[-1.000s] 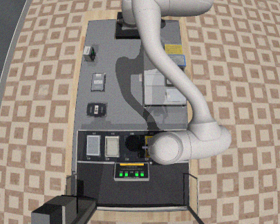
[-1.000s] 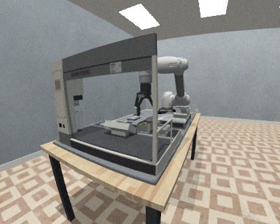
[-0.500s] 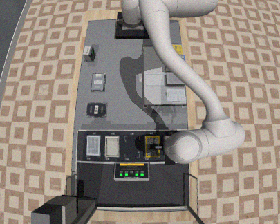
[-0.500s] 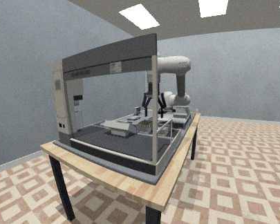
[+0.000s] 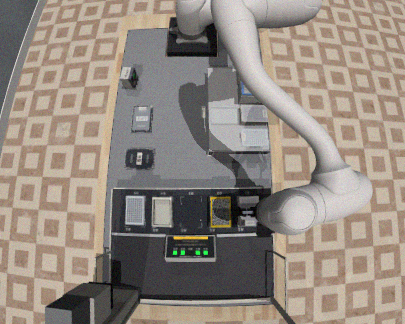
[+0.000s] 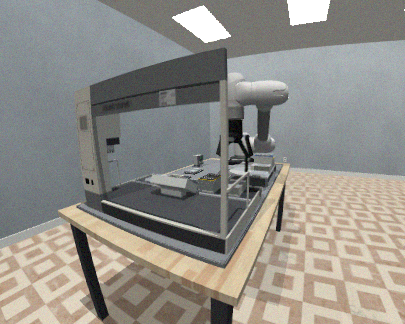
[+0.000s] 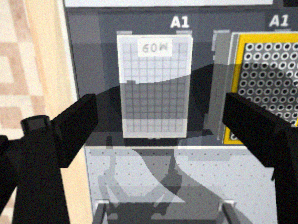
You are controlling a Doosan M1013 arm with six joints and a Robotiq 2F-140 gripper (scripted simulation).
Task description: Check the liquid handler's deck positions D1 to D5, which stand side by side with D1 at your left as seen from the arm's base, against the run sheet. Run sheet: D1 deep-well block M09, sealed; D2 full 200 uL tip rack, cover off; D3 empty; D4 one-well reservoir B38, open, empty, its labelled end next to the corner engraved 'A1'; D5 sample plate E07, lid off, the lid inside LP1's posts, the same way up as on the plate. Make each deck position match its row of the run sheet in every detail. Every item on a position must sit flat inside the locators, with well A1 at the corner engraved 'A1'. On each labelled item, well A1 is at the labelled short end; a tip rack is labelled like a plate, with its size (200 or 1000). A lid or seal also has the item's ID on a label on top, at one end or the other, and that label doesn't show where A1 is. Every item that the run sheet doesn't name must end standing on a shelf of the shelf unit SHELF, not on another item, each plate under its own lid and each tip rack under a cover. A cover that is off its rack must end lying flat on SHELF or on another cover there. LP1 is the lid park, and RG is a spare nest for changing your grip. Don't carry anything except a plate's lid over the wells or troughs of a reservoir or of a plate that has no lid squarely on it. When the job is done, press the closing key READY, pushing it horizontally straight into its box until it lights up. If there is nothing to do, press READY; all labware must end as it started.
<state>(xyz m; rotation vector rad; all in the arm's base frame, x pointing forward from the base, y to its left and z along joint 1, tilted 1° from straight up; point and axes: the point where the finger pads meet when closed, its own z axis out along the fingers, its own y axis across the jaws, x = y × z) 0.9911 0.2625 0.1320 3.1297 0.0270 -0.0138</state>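
My gripper (image 7: 160, 108) (image 5: 248, 210) is open and empty. It hovers over the rightmost deck position in the overhead view, where my arm hides most of the item. The wrist view shows a white, gridded deep-well block (image 7: 155, 85) there. Its label (image 7: 155, 48) reads M09 upside down, at the end next to an engraved 'A1' (image 7: 180, 21). Beside it stands a yellow tip rack (image 7: 265, 90), uncovered, with its holes showing; it also shows in the overhead view (image 5: 220, 211). Further along are an empty position (image 5: 191, 211), a pale reservoir (image 5: 162, 211) and a well plate (image 5: 135, 210).
The shelf unit (image 5: 238, 117) stands behind the deck and holds several items. A lid lies in the lid park (image 5: 141, 119), with a dark nest (image 5: 139, 158) below it. A small key box (image 5: 128, 76) is at the far left. A panel with green lights (image 5: 190, 248) fronts the deck.
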